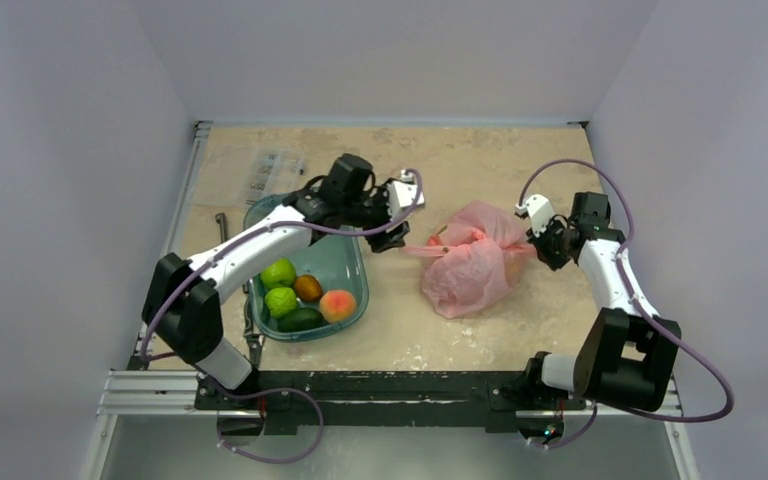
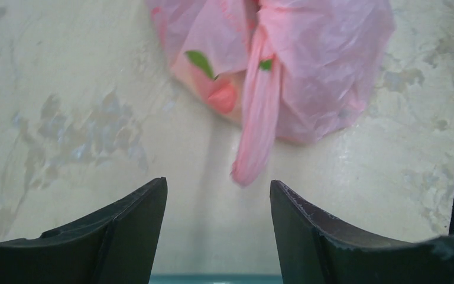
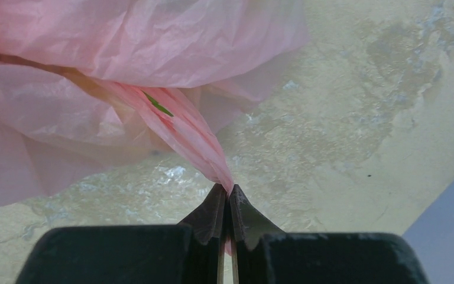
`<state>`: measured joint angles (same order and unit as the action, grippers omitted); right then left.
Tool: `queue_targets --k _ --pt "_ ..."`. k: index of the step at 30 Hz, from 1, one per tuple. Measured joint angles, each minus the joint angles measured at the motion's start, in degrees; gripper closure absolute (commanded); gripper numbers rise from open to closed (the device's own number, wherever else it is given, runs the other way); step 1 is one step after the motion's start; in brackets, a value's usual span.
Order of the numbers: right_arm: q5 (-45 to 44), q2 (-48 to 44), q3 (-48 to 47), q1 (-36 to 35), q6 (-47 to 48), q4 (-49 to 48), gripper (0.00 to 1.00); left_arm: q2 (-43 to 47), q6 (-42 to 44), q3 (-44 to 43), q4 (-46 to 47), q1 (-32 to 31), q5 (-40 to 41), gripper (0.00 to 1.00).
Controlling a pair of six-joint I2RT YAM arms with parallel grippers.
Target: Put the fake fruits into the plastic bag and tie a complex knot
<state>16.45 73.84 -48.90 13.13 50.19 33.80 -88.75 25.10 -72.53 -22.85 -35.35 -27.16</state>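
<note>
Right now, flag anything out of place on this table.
Five fake fruits sit in the teal clear plastic tub, outside the crinkly pink plastic bag whose handle the right gripper pinches.

The plastic bag (image 1: 470, 268) is pink, translucent and crinkled; it lies bulged, right of centre on the table (image 1: 410, 335). Its twisted left handle (image 2: 255, 127) extends leftward, end free. Its right handle (image 3: 192, 142) is drawn taut rightward. A reddish fake fruit (image 2: 222, 97) shows through the film
</note>
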Motion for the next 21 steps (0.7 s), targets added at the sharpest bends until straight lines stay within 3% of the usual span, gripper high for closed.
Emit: queue_targets --k 2,7,10,11,12,15,21 --pt "0.5 -0.1 0.4 0.0 0.0 0.9 1.0 -3.1 1.1 -1.9 0.8 -3.5 -1.1 0.39" --pt "1.3 -2.4 1.0 0.0 -0.2 1.8 1.0 -11.4 4.1 -6.8 -0.6 -8.4 -2.4 0.31" --pt "1.6 -4.4 1.4 0.0 -0.3 2.3 1.0 -14.9 5.6 -8.0 -0.8 -10.7 -1.2 0.35" --pt "1.7 -4.9 1.5 0.0 -0.4 2.3 1.0 -15.8 6.1 -8.2 -1.0 -11.2 -0.5 0.41" --pt "1.8 -5.3 1.6 0.0 -0.5 2.3 1.0 -16.7 6.7 -8.5 -1.6 -11.5 0.4 0.54" --pt "2.1 -5.7 2.1 0.0 -0.8 2.1 1.0 -19.4 8.1 -9.7 -2.3 -11.8 4.1 1.0" --pt "1.9 -5.7 5.2 -0.1 -1.5 -0.1 1.0 -19.8 8.3 -8.4 -0.4 -10.1 10.0 1.0"
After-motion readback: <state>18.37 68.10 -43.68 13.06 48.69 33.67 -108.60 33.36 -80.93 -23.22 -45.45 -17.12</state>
